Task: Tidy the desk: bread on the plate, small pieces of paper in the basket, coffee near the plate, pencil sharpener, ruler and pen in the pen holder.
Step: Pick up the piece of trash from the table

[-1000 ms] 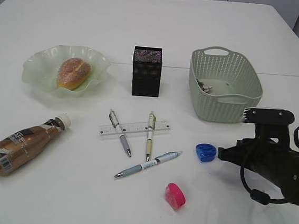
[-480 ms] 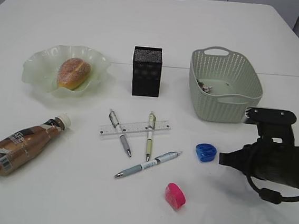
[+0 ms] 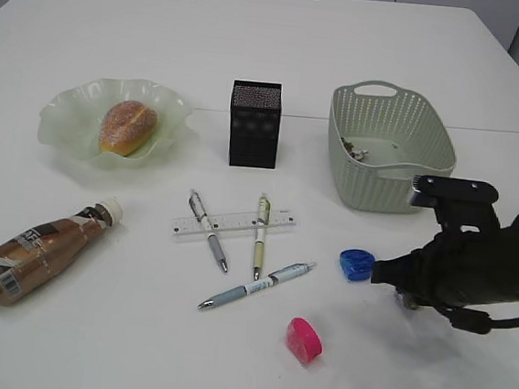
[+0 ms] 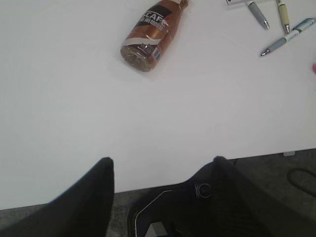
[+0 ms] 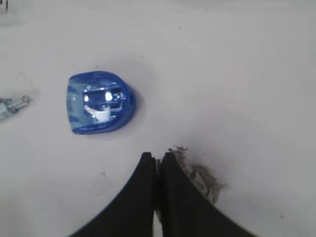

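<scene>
One paper scrap (image 5: 202, 180) is held at the tips of the right gripper (image 5: 157, 160), jaws pressed together. Left gripper (image 4: 160, 168) hangs open, coffee (image 4: 150, 34) lying well ahead.

We see a brightly, evenly lit white desk (image 3: 257, 29) under soft light from above. Shadows are faint, gathering just below and beside the right gripper (image 5: 157, 170). The blue sharpener (image 5: 98, 109) ahead of it shows small white glints. Both wrist views look slightly soft; the left gripper (image 4: 160, 170) is dark and blurred.
</scene>
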Robot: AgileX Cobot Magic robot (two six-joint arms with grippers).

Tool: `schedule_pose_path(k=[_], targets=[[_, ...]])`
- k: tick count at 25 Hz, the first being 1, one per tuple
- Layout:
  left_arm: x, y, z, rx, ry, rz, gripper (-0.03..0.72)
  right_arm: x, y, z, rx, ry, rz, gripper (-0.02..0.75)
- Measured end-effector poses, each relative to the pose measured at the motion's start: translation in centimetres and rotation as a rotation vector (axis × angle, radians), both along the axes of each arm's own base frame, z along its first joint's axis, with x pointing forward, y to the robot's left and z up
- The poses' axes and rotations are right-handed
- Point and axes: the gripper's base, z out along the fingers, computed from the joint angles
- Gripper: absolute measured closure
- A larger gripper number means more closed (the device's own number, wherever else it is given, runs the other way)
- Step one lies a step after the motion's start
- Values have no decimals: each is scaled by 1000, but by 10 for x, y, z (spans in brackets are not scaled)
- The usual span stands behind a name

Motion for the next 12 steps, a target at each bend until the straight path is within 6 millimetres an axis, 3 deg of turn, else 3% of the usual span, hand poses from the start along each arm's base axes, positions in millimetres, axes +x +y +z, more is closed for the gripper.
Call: schedule_pose_path(k=[5, 12], targets=[[0, 0, 0, -2, 0, -1, 243, 9, 2, 9, 22, 87, 23, 725], [0, 0, 0, -4, 1, -2, 244, 18, -21, 21, 30, 235, 11, 725]])
